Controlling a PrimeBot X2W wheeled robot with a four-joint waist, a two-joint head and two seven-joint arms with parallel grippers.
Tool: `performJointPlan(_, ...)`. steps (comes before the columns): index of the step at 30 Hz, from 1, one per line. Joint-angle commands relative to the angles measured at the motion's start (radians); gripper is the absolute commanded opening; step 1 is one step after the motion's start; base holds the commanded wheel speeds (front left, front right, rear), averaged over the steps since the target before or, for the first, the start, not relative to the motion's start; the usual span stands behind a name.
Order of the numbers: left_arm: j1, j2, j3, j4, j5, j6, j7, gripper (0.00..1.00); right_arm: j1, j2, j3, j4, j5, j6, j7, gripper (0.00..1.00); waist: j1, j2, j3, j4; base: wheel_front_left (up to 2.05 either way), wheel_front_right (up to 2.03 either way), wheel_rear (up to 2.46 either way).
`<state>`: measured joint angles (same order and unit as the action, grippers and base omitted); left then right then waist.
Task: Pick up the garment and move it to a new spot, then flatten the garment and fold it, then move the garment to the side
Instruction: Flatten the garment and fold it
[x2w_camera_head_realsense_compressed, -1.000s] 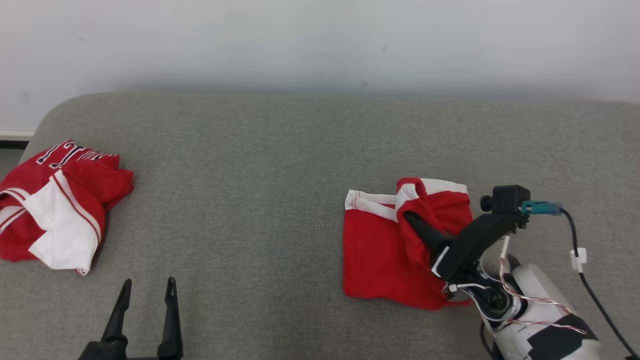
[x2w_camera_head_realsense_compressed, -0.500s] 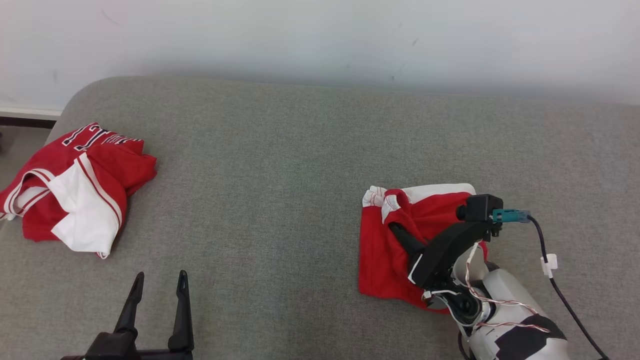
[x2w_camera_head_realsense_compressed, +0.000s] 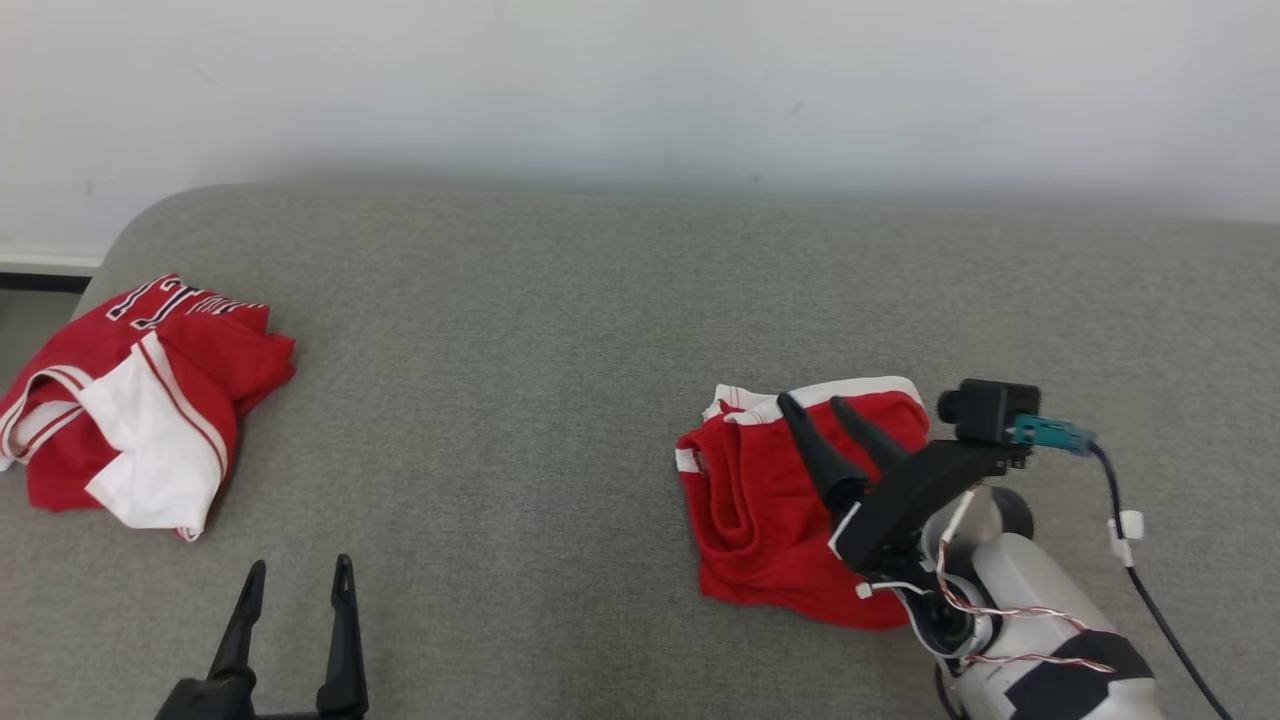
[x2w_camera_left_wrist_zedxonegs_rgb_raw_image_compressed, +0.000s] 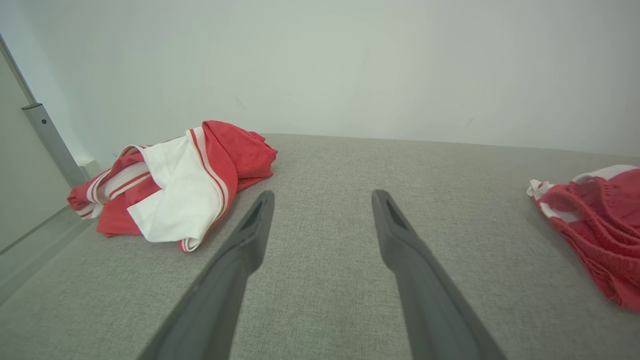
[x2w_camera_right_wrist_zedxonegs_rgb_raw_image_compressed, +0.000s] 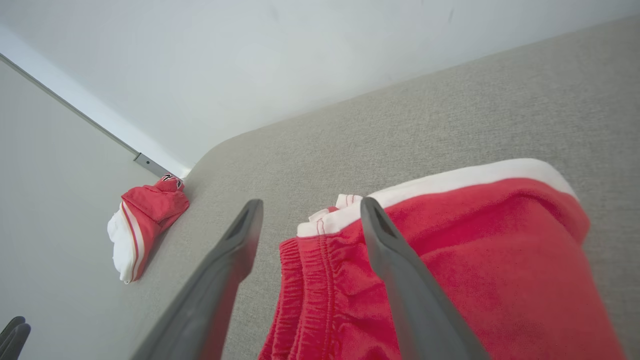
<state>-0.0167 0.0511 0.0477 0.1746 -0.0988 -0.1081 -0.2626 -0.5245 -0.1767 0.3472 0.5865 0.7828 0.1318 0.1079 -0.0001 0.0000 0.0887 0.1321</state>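
Bright, even light with soft shadows and little blur.

In the head view the right arm's black mount (x2w_camera_head_realsense_compressed: 920, 490) covers the lower right of the red shorts (x2w_camera_head_realsense_compressed: 760, 510), and the bottom edge cuts off the left gripper (x2w_camera_head_realsense_compressed: 300, 563) below its fingers. The jersey (x2w_camera_head_realsense_compressed: 140, 400) runs off the left edge, and its folded lettering (x2w_camera_head_realsense_compressed: 160, 300) cannot be read. The left wrist view's right edge cuts the shorts

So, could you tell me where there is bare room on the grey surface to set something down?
The wide middle between the jersey and the shorts is bare, as is the strip along the wall. Crowded at the right, around the shorts and arm.
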Motion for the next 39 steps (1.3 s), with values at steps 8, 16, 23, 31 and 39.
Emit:
performJointPlan(8,0.041,-0.001,0.054,-0.028,0.021,0.01,-0.003,1.0,0.092,-0.096,-0.014,-0.165,-0.041,-0.003,-0.173,1.0,0.0001,0.0,-0.015,-0.07,0.0,0.0,0.0)
performJointPlan(16,0.053,0.004,0.106,-0.054,0.038,0.013,-0.003,1.0,0.176,-0.138,-0.088,-0.243,-0.171,-0.003,-0.336,1.0,0.0001,0.0,-0.012,-0.139,0.0,0.0,0.0)
performJointPlan(23,0.046,0.01,0.126,-0.062,0.052,0.009,-0.003,1.0,0.272,-0.107,-0.166,-0.298,-0.275,-0.003,-0.373,1.0,0.0001,0.0,-0.012,-0.166,0.0,0.0,0.0)
performJointPlan(31,0.05,0.011,0.12,-0.063,0.062,0.003,-0.003,1.0,0.423,-0.016,-0.28,-0.43,-0.403,-0.003,-0.372,1.0,0.0001,0.0,-0.026,-0.157,0.0,0.0,0.0)
performJointPlan(39,0.062,0.016,0.112,-0.06,0.062,-0.004,-0.003,1.0,0.504,0.03,-0.287,-0.463,-0.508,-0.003,-0.372,1.0,0.0001,0.0,-0.035,-0.145,0.0,0.0,0.0)
